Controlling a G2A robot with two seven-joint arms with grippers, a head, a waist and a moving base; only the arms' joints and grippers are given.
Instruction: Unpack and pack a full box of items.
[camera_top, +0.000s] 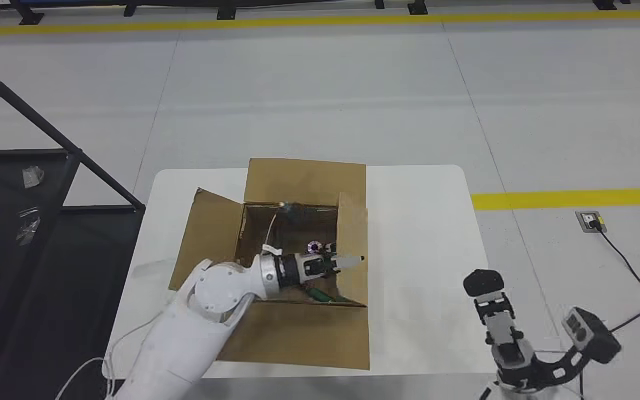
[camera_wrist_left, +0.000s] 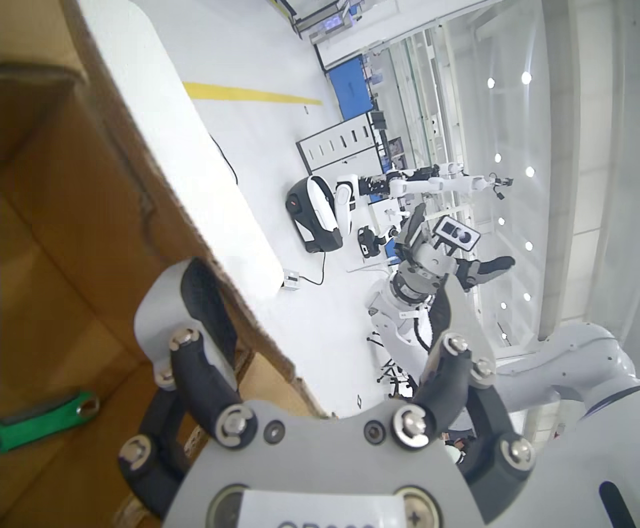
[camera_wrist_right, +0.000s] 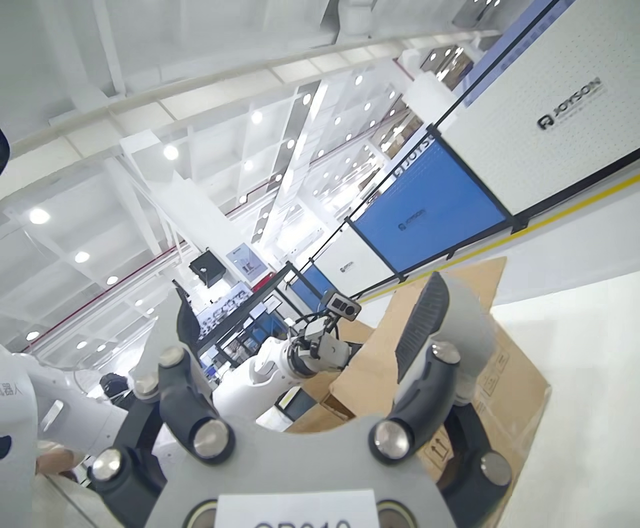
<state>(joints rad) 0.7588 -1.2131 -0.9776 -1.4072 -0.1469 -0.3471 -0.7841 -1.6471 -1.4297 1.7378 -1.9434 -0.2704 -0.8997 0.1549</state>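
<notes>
**Both hands open, nothing held**

The white desk at frame centre carries the opened cardboard box. The left hand is spread and empty at the box's right wall, with a green item just below it. The right hand, at lower right, is spread and empty.

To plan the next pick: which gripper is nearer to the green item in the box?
Left. The left gripper is over the open box, near the green item; the right gripper is at the table edge, outside it.

Overhead, downward — left wrist camera across box wall, right one up toward ceiling
</notes>
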